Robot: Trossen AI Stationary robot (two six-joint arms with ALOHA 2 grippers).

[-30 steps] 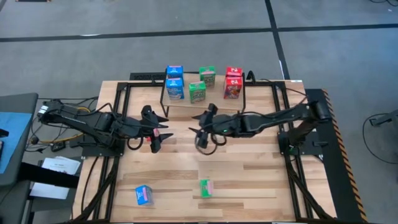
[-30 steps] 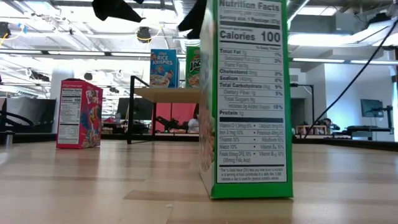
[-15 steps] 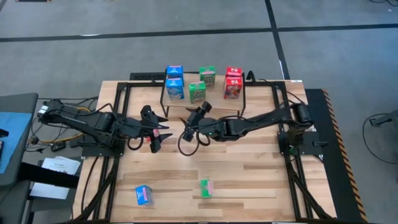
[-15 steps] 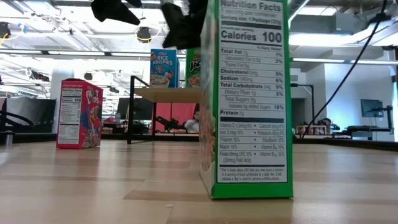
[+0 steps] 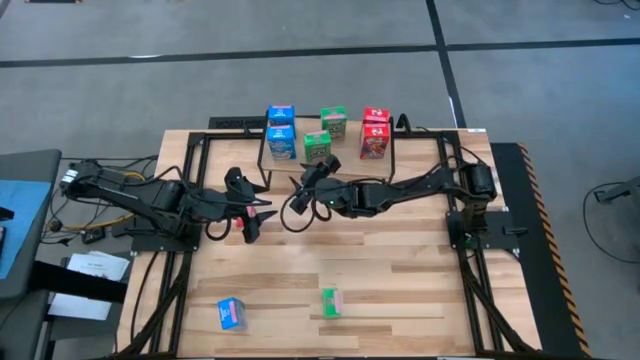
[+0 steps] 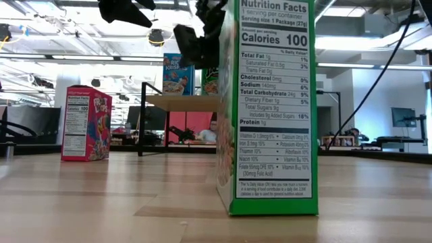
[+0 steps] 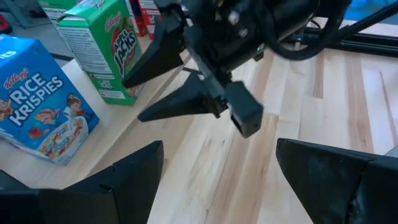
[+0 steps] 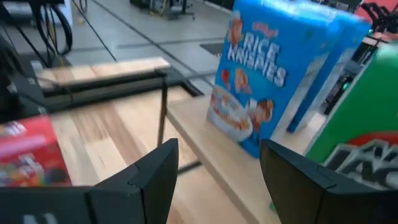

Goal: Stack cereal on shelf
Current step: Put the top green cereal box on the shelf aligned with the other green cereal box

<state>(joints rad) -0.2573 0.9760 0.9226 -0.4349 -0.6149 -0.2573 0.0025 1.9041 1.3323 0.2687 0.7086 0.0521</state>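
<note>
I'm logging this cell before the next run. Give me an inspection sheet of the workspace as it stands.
Surface: wooden table, bare planks in the middle.
Job's things: six cereal boxes on the shelf in blue, green and red pairs; a blue box and a green box at the near edge; a red box upright on the table.
Clutter: nothing seen.
Grippers: left pincer open over the table, empty; right pincer open, empty, at the shelf's front.
Cables: black loop hangs from the right arm.
Surroundings: grey floor; blue-topped stand to the left.
</note>
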